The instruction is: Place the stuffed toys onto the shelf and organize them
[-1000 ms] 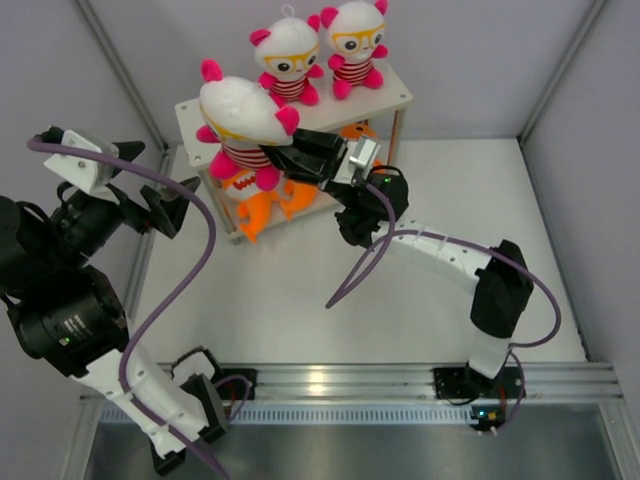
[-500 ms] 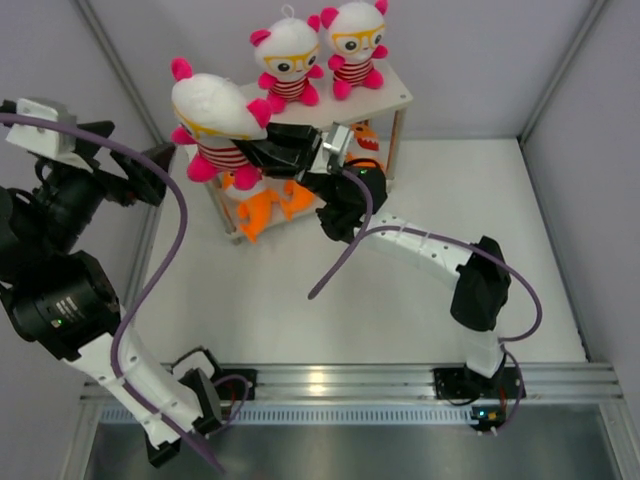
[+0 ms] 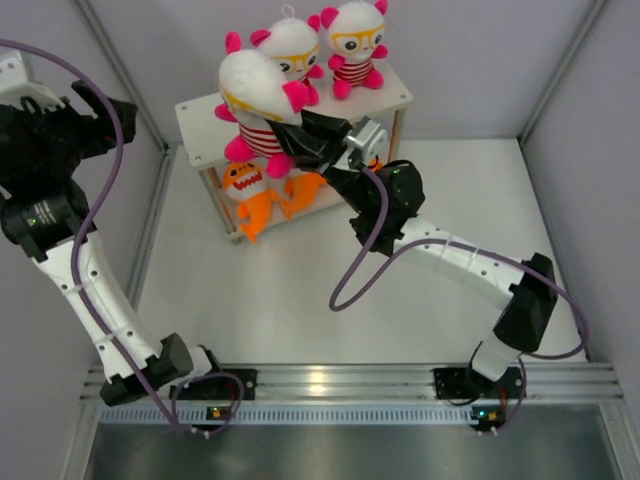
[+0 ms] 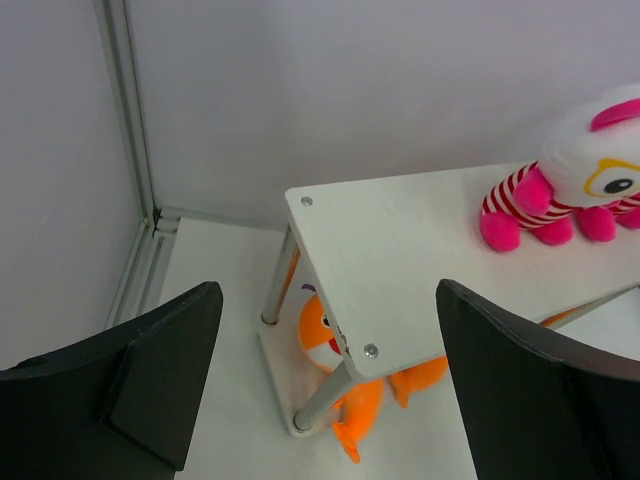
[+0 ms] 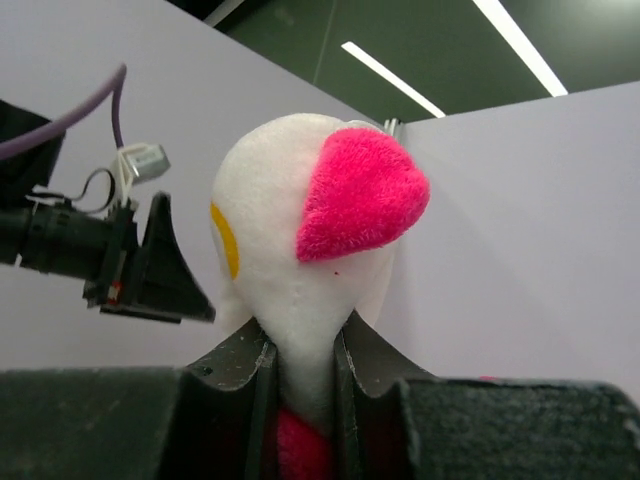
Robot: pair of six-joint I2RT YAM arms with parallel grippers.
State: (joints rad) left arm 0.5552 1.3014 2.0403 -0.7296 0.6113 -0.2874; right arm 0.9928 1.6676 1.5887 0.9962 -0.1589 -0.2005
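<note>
My right gripper (image 3: pixel 300 135) is shut on a white-headed stuffed toy (image 3: pixel 258 92) with pink ears and a striped body, holding it up in front of the shelf (image 3: pixel 396 95). In the right wrist view the fingers (image 5: pixel 240 385) squeeze its neck under the head (image 5: pixel 290 250). Two more such dolls (image 3: pixel 355 42) sit on the top board, one (image 3: pixel 292 50) partly hidden behind the held toy. Orange sharks (image 3: pixel 245 192) lie on the lower tier. My left gripper (image 3: pixel 110 112) is open and empty, high up at the left. It looks down on the shelf corner (image 4: pixel 372 350) and a shark (image 4: pixel 325 335).
The shelf stands at the back of the white table, close to the rear wall. Metal frame posts (image 3: pixel 120 75) and side walls close in the left and right. The left arm's purple cable (image 3: pixel 95 215) loops beside the shelf.
The right gripper swung the doll left, then back right in front of the shelf. The left arm drew back and to the left, away from the shelf.
</note>
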